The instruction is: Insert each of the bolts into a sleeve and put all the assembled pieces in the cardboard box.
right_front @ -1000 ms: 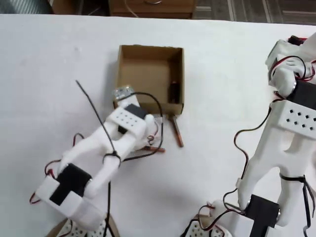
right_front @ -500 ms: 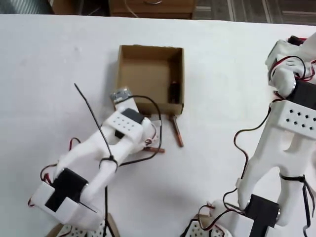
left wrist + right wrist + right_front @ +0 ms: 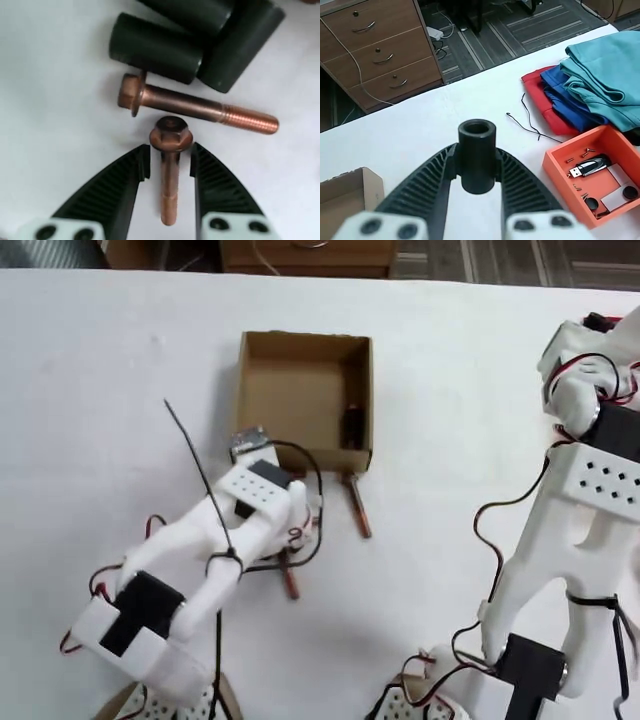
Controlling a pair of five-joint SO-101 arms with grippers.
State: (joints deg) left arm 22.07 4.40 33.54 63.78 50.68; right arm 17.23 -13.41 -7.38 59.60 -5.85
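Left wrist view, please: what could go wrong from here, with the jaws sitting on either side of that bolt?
1. The bolt lies between the open left jaws with its head close beside a second bolt. Closing may nudge that one, or the smooth shank may roll out of the grip.
2. The sleeve in the right jaws sticks out past their tips, so pushing a bolt in may tilt it.

A coppery metal shine is being thrown off by the bolts [image 3: 195,107]. Light is being soaked up by the matt black, plastic-looking sleeves [image 3: 155,47] beside them, same with the sleeve [image 3: 477,155] in the right wrist view. Ribbed black plastic is being shown on the fingers [image 3: 125,185] of the left gripper [image 3: 169,160]. Upper middle of the high view, the cardboard box [image 3: 290,390] is being seen as dull brown.
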